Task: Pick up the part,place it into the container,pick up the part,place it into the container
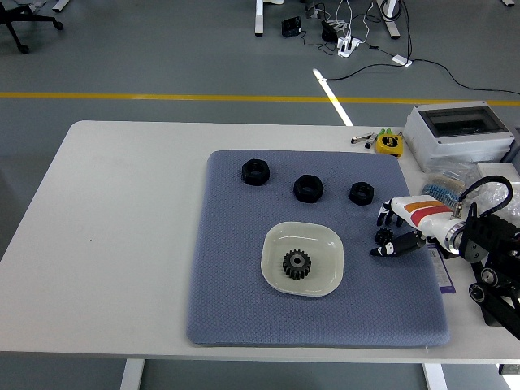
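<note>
My right hand (393, 231) reaches in from the right edge and sits low over the right side of the blue-grey mat (236, 301), the white forearm with its red and orange stripes trailing behind it. The black fingers (384, 215) and thumb stand apart; whether they pinch anything I cannot tell, because they are black against a small dark shape at the fingertips. One gear (297, 264) lies in the middle of the white dish (325, 240), which sits on the mat's lower centre, left of my hand and apart from it. Three black parts stand in a row along the mat's far side: a left nut (255, 171), a middle nut (308, 188), and a smaller part (361, 192) just beyond my fingers, not touching them. A grey box (457, 130) and a yellow tape measure (389, 144) rest on the white table (122, 211) past the mat's far right corner.
</note>
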